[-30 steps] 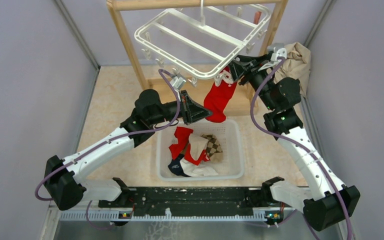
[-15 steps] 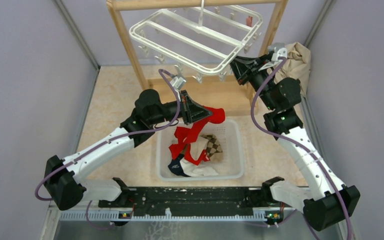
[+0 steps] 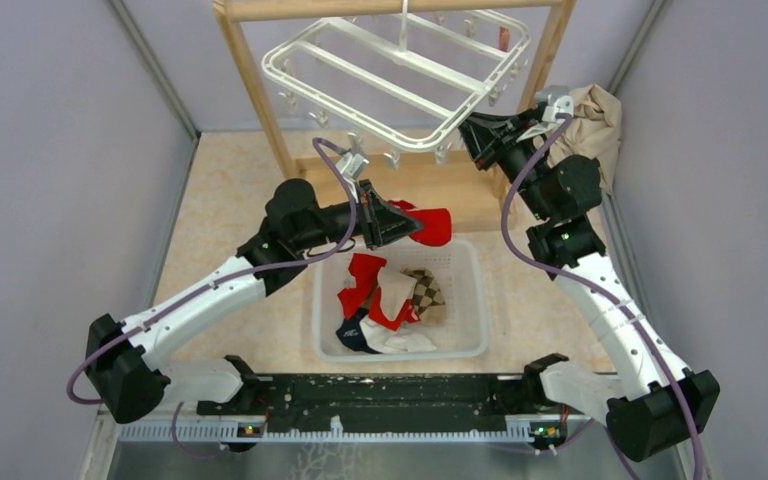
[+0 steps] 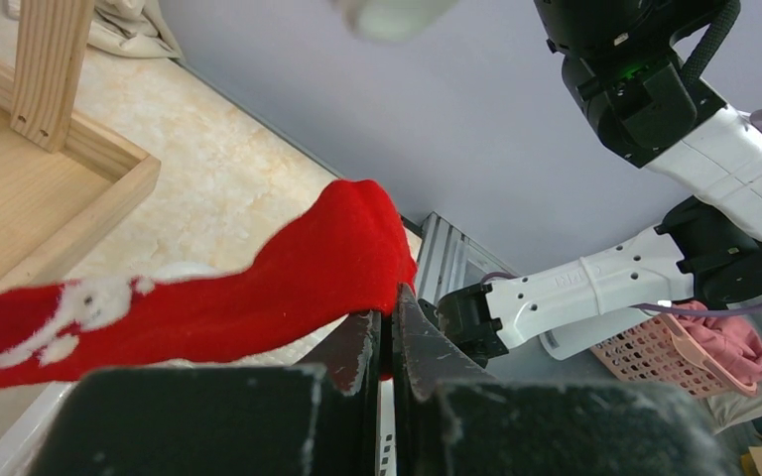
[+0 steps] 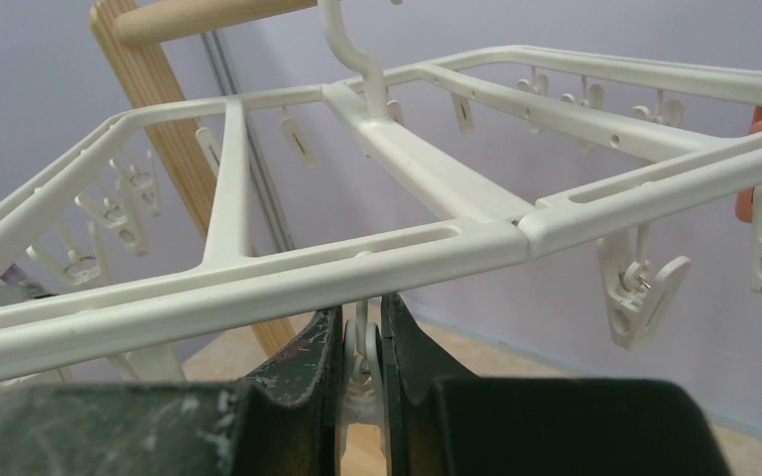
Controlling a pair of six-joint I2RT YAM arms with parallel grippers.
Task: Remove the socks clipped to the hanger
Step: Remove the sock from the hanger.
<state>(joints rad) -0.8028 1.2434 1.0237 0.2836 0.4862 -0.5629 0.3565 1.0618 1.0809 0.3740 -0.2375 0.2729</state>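
The red sock point(image 3: 432, 226) has come off the hanger point(image 3: 360, 72) in the last second. It is now pinched in the closed left gripper point(image 3: 401, 222) just over the back rim of the white basket point(image 3: 468, 300), so the drop looks next. The right gripper point(image 5: 362, 317) is closed on a clip point(image 5: 362, 347) under the hanger's near rail. The basket holds a pile of socks point(image 3: 390, 300), red, cream, navy and checked, and I cannot tell what the orange bit at the hanger's far corner is.
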